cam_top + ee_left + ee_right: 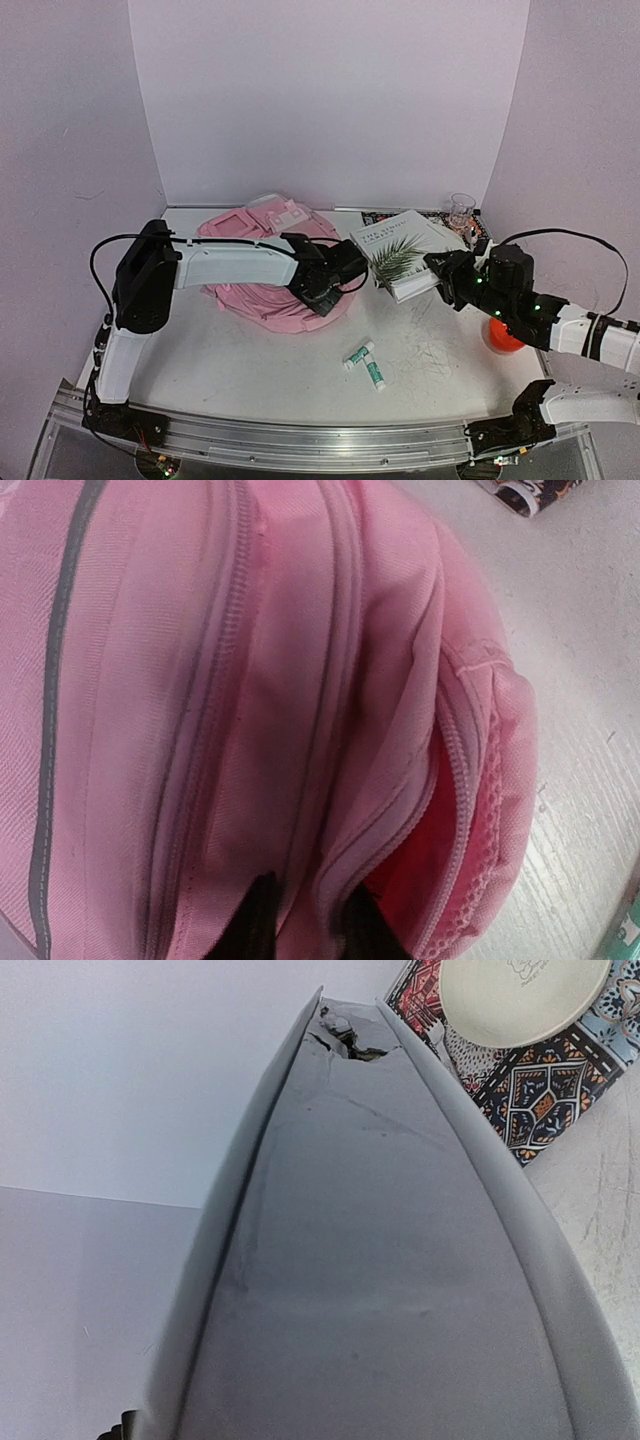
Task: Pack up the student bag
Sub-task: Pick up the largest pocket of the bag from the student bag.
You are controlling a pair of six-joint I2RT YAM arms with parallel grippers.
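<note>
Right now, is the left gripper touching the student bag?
Touching. The left wrist view shows the left gripper with both dark fingertips pressed into the student bag, a fold of pink fabric pinched between them.

The student bag (262,300) is a large, soft pink fabric backpack. It lies slumped on the table (250,370), left of centre and toward the back wall, with its pale patches at the far end. Several zip seams and a grey line of piping run lengthwise along its front, and one zipped compartment at its edge gapes open, showing a brighter pink lining.
</note>
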